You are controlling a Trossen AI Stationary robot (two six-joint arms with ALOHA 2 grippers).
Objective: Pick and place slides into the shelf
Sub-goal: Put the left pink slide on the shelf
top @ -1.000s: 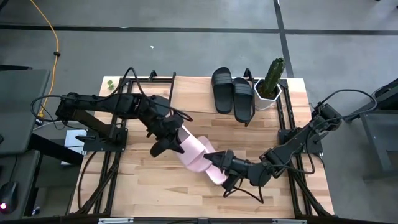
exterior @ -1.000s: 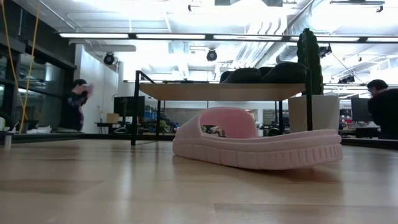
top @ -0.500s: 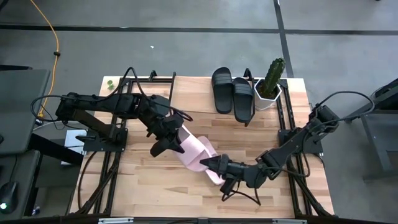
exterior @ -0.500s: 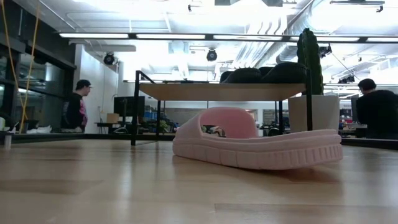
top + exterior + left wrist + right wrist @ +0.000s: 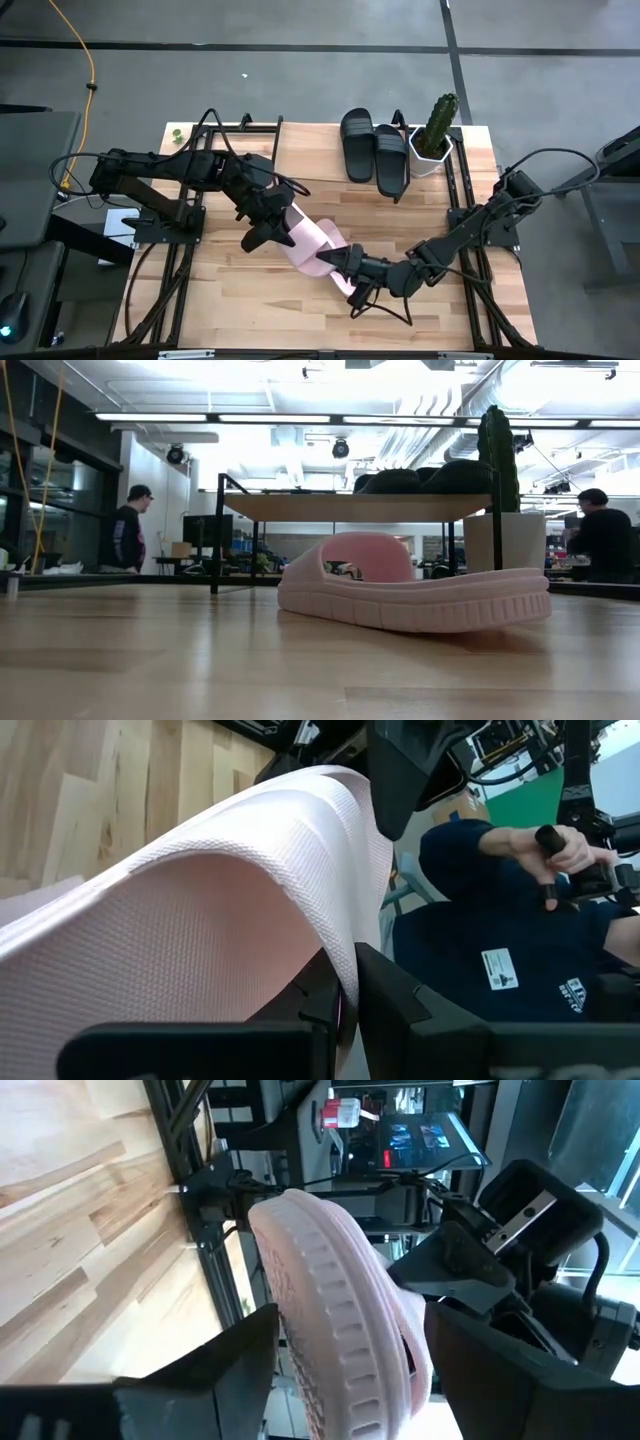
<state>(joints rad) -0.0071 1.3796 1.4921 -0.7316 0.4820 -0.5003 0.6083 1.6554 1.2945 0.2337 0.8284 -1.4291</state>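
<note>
Wooden table (image 5: 230,290) fills frame centre in the high view, dark metal frame rails along both sides. Shelf (image 5: 355,507) sits at the table's far edge, upper middle of the high view; in the low view its plank top runs across mid-frame on thin dark legs. Left arm comes in from frame left, right arm from lower right, both meeting at table centre. Two black slides (image 5: 375,148) lie side by side on the shelf top, upper centre-right, just beside a cactus in a white pot (image 5: 434,135). Two pale pink slides (image 5: 315,246) at frame centre, one held in the air, one sole down on the table in the low view (image 5: 415,585), strap arching up. Left gripper (image 5: 268,222) clenched on the held pink slide's strap at its upper-left end; wrist view shows the strap pinched between the fingers (image 5: 395,990). Right gripper (image 5: 343,265) at the slide's lower-right end, fingers (image 5: 215,1355) clamped either side of the sole edge. Two people stand in the room behind, far left (image 5: 128,530) and far right (image 5: 603,540) of the low view.
</note>
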